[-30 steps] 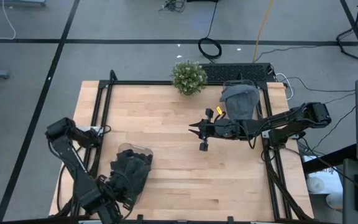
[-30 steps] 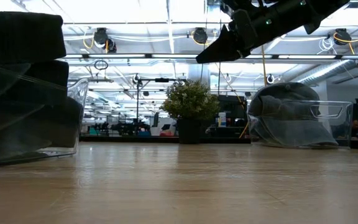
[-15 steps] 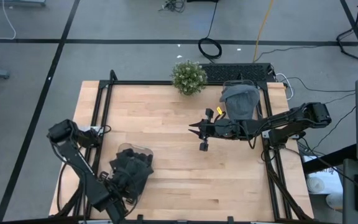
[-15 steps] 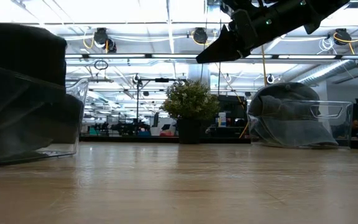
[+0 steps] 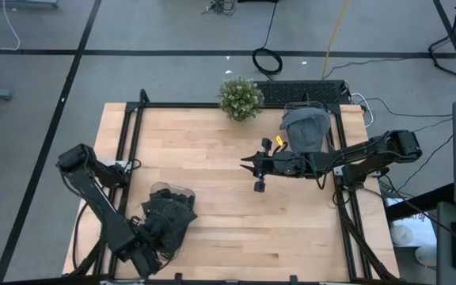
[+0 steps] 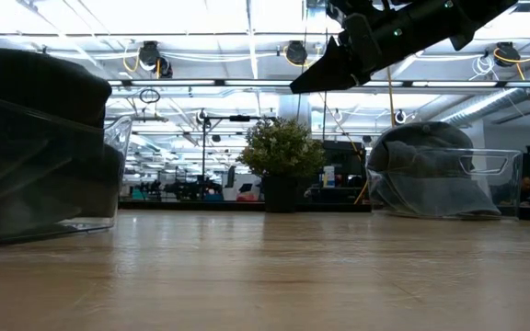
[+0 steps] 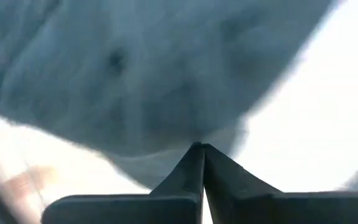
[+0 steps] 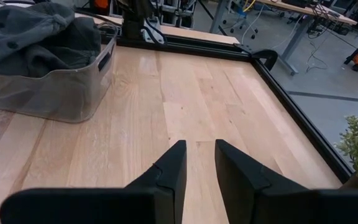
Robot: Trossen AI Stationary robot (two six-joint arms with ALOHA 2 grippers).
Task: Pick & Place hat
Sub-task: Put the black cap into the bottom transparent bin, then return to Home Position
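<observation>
Dark grey hats lie piled in a clear bin at the table's near left. They also show in the low view and the right wrist view. My left gripper is at the pile's near-left side, shut and empty over dark hat cloth. A lighter grey hat sits in a second clear bin at the far right. My right gripper hangs open and empty above the table's middle. My left gripper has its two fingers shut together with the dark hat's cloth right at their tips. The cloth fills the view ahead of them.
A small potted plant stands at the far edge, also seen in the low view. A black frame runs along the table's sides. Bare wood lies between the two bins.
In the low view the dark hat at the left bin has gone down, and its top sits lower than a second ago. My left arm has come down a little. My right arm has kept still.
</observation>
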